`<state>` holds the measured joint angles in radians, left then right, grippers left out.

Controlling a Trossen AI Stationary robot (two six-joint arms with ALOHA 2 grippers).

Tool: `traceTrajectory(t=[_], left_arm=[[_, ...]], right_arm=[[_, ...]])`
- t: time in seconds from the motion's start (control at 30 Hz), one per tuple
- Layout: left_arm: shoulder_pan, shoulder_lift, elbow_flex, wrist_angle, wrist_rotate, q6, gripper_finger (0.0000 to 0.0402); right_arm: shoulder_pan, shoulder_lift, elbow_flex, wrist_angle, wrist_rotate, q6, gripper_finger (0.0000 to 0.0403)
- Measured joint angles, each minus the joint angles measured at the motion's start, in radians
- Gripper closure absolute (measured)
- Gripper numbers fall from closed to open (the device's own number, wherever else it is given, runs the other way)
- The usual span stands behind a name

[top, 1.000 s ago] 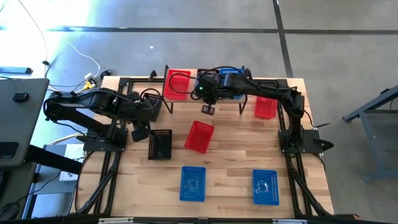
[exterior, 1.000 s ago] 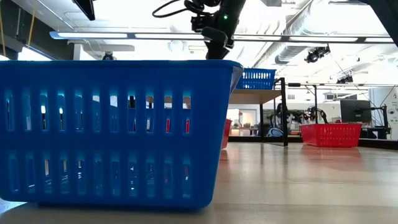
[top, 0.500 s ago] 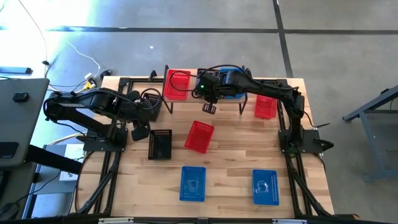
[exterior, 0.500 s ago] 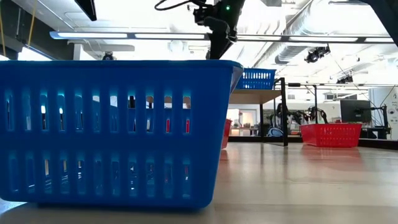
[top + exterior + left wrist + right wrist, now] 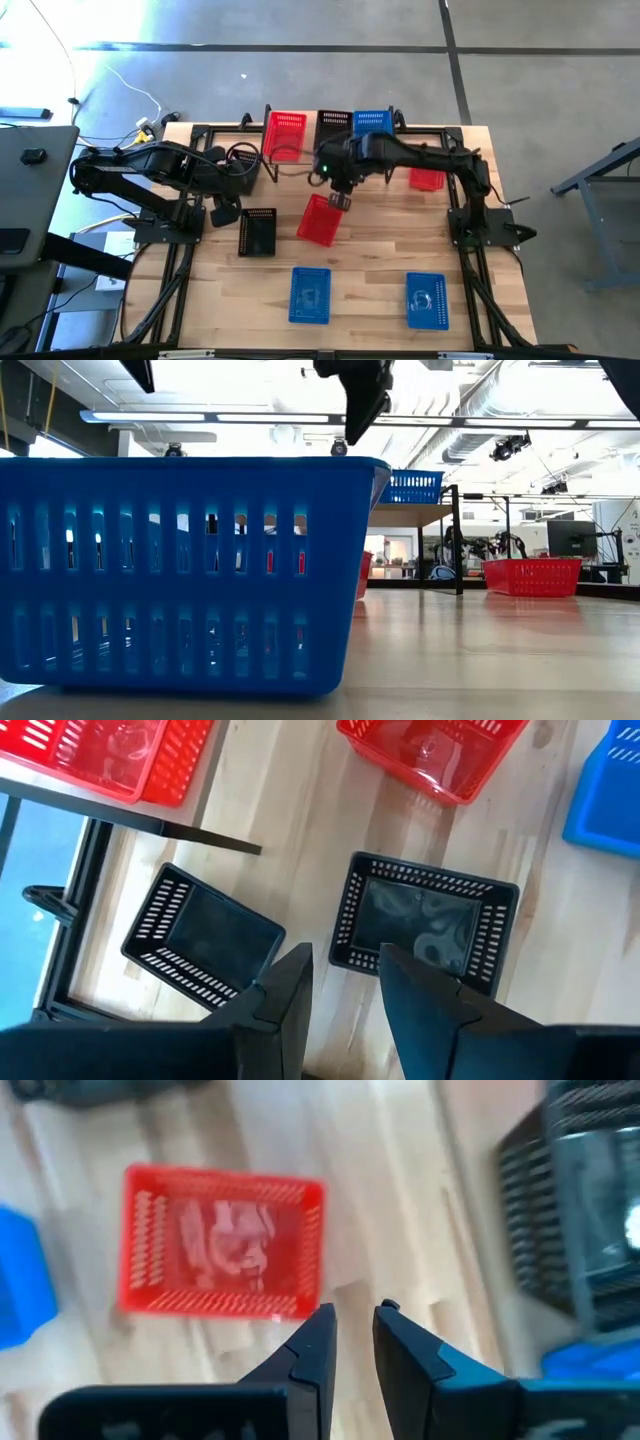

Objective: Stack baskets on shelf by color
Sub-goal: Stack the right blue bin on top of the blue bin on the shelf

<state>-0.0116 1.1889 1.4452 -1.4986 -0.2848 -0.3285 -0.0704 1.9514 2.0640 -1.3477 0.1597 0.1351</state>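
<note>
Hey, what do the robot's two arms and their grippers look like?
Both arms are dark, jointed tubes on black bases. The right arm shows a small green light near its wrist. Black cables loop by the left arm. Each gripper, left and right, has two flat, dark, tapering fingers.

Two dark arms, matte black from base to fingertip

Both arms are built of black jointed segments on black frame mounts at the table's edges. The right arm [image 5: 420, 158] shows a small green light near its wrist, and a black cable loops beside the left arm [image 5: 150, 170]. Each ends in two flat, tapered black fingers: left gripper [image 5: 340, 982], right gripper [image 5: 353, 1342], one finger tipped with a small round stud
</note>
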Motion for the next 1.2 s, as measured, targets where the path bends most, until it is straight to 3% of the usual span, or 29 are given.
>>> traceTrajectory(t=[0.47, 0.73, 0.87, 1.0, 1.2], left_arm=[[0.000, 0.000, 0.000, 0.000, 0.117, -0.099, 0.0274], [0.000, 0.000, 0.000, -0.028, 0.127, -0.113, 0.0253], [-0.004, 0.000, 0.000, -0.041, 0.127, -0.113, 0.0256], [-0.005, 0.000, 0.000, -0.044, 0.127, -0.114, 0.0256], [-0.005, 0.000, 0.000, -0.044, 0.126, -0.124, 0.0256]], right_arm=[[0.215, 0.000, 0.000, -0.225, 0.077, 0.133, 0.0347], [0.335, -0.020, -0.001, -0.223, 0.084, 0.191, 0.0347], [0.394, -0.040, -0.004, -0.221, 0.146, 0.233, 0.0347], [0.445, -0.101, -0.105, -0.221, 0.177, 0.310, 0.0347], [0.517, -0.250, -0.311, -0.195, 0.133, 0.485, 0.0347]])
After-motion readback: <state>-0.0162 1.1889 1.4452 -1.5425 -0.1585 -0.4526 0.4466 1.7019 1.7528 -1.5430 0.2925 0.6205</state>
